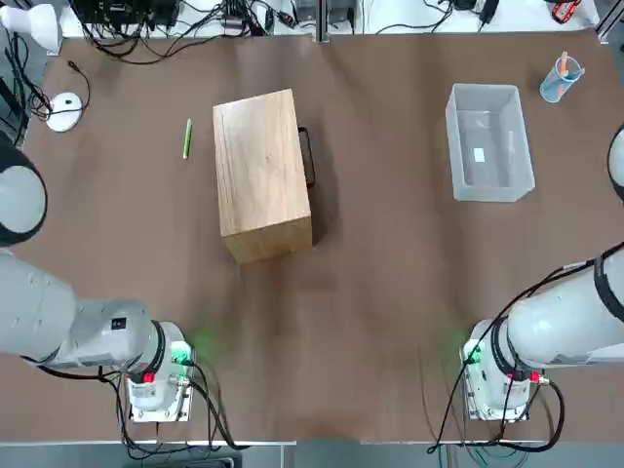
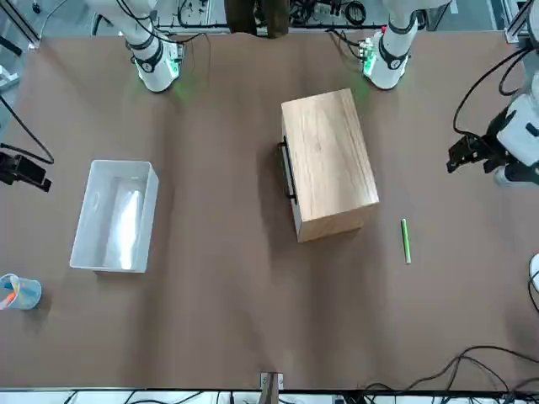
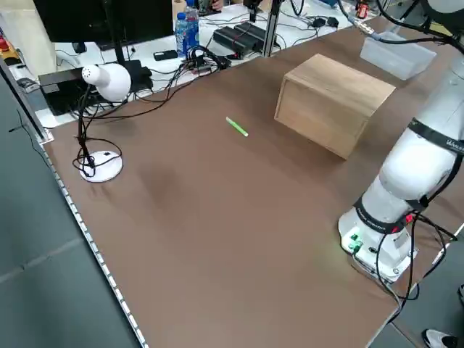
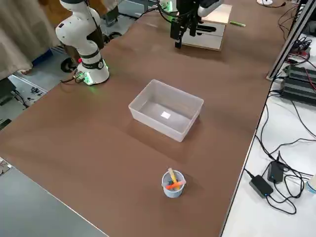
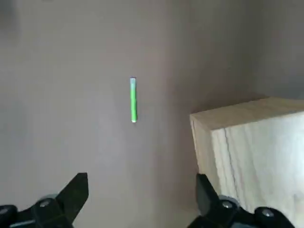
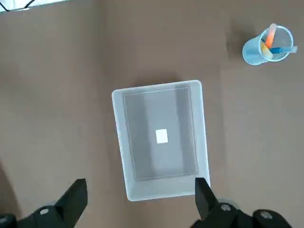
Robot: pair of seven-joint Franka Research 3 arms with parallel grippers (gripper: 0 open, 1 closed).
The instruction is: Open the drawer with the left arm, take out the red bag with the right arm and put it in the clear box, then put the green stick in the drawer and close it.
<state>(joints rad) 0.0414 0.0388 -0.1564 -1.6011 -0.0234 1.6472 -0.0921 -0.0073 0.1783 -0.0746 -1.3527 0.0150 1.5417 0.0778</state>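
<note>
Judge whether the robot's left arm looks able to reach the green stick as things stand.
Probably yes: the green stick lies uncovered on the table beside the wooden box, and the open left gripper hangs over that side with nothing visible between.

The drawer's inside (image 2: 289,172) is hidden, and the top view cuts off both arms (image 1: 83,317).

Bare table between wooden box (image 1: 263,171) (handle side) and clear box (image 1: 489,143).

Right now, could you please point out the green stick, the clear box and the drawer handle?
Green stick (image 1: 187,138): top view, middle.
Clear box (image 6: 162,166): right wrist view, inner floor.
Drawer handle (image 1: 310,158): top view, bar.
</note>
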